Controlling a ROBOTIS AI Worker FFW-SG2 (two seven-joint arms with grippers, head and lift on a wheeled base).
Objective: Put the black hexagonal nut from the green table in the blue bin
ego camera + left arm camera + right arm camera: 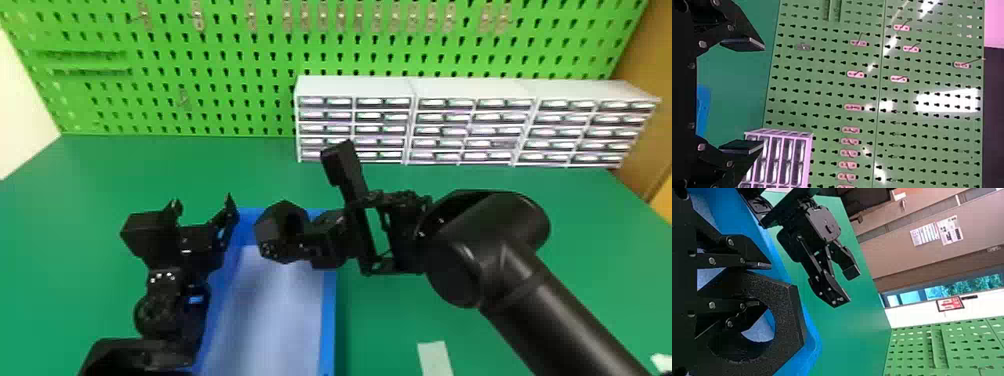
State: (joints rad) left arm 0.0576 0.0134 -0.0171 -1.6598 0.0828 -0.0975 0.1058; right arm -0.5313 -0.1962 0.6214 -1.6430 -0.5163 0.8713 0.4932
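Right jaws (301, 238) pinch the black nut (788, 323) over the blue bin (328, 310); left jaws (202, 202) gape.

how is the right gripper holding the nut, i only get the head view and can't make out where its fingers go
Observer: By the right wrist view, the right gripper has one finger inside the hole of the black hexagonal nut and the other outside, with the nut's wall between them.
Operator: ok and what's visible through that hole
Observer: Part of the blue bin's pale floor shows through it from the wrist camera.
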